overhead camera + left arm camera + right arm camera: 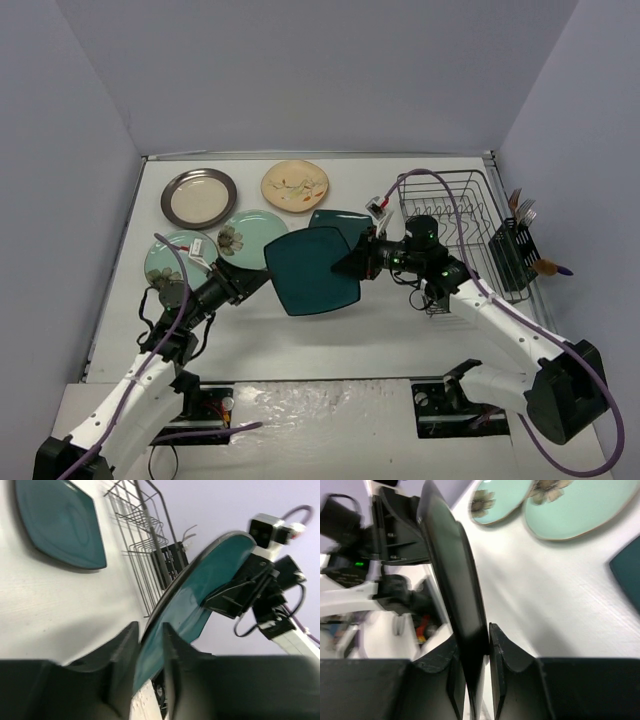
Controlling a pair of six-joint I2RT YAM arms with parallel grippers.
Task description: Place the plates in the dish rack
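Observation:
A dark teal rounded-square plate (pixel 312 270) hangs tilted above the table's middle, held from both sides. My left gripper (pixel 262 277) pinches its left rim; in the left wrist view its fingers (pixel 150 635) straddle the plate (pixel 200 590) closely. My right gripper (pixel 352 262) is shut on the opposite rim, its pads tight against the plate (pixel 452 565). A second teal plate (pixel 340 225) lies flat behind it. The dish rack (pixel 450 215) stands at the right with no plate in it. Two mint plates (pixel 250 235) (pixel 172 258), a cream floral plate (pixel 295 185) and a grey-brown-rimmed plate (pixel 198 196) lie at the back left.
A black cutlery holder (pixel 512 255) with utensils hangs on the rack's right side. White walls enclose the table on three sides. The right arm reaches across in front of the rack. Cables loop over both arms.

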